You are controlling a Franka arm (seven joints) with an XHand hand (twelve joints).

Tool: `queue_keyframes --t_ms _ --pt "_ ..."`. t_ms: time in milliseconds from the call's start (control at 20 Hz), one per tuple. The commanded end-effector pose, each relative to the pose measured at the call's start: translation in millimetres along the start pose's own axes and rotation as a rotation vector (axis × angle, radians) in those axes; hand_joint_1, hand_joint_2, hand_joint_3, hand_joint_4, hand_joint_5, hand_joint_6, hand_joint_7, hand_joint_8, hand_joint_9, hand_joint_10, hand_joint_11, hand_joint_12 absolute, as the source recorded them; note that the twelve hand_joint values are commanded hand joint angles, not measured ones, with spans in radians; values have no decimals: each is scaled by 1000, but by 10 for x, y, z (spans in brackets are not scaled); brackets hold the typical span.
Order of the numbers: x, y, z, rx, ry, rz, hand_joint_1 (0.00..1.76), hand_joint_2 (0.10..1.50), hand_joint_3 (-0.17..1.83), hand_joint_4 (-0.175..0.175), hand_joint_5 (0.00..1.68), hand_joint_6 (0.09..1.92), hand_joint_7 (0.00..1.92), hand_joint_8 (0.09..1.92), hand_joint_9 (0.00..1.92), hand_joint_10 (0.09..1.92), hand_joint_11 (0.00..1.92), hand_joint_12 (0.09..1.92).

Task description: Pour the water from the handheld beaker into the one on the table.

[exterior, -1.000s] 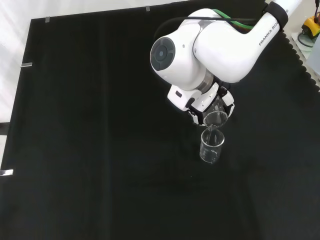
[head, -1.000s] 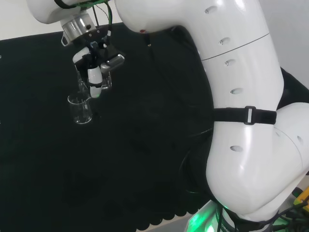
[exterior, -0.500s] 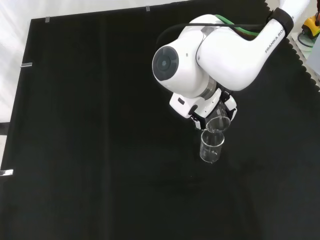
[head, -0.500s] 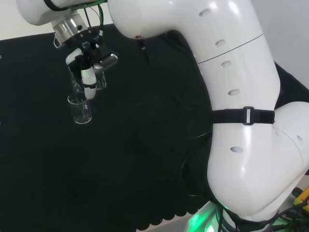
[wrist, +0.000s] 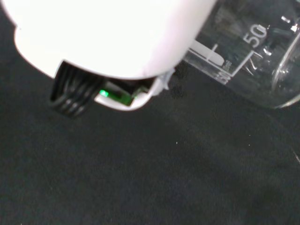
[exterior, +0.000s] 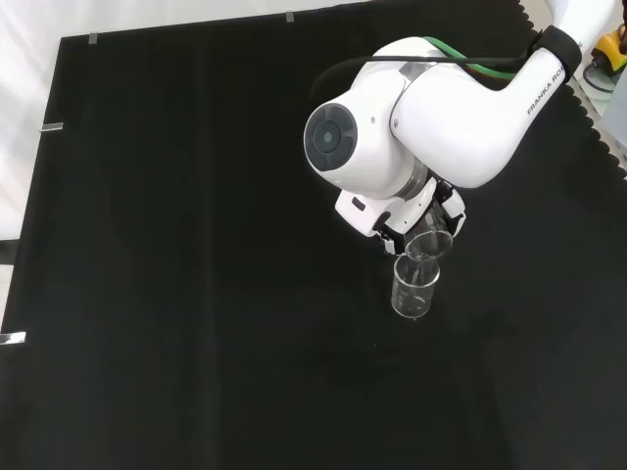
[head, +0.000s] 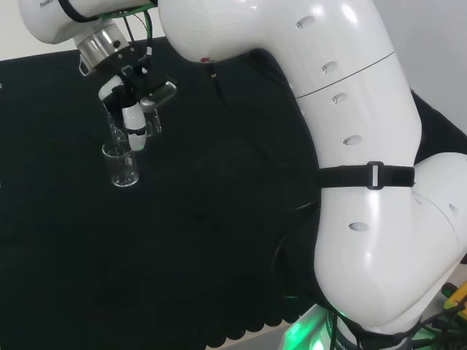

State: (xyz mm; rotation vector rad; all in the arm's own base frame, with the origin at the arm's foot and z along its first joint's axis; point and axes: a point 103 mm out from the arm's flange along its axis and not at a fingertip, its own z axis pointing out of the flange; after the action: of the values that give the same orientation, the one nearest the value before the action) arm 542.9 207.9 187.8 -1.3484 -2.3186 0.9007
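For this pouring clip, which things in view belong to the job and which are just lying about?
Part of the job:
- robot hand
- held beaker, tilted over the other
- beaker on the cloth

Just lying about:
- black cloth
- metal clips at the cloth's edge
- yellow item beyond the cloth's corner

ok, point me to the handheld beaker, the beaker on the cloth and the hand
handheld beaker (exterior: 429, 245), front view, on its tilted rim below the arm's link
beaker on the cloth (exterior: 412, 292), front view, on its glass wall
hand (head: 133, 117), head view, on a white finger curled round the handheld beaker
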Motion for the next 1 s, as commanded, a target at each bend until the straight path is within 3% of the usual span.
queue_keyframes --t_ms 50,1000 --pt "-25 -8 13 5 -2 4 1459 424 912 -175 1349 433 1695 87 1537 510 1345 684" --pt "29 0 -39 35 -76 40 1459 424 911 -175 1349 430 1695 87 1536 512 1348 681"
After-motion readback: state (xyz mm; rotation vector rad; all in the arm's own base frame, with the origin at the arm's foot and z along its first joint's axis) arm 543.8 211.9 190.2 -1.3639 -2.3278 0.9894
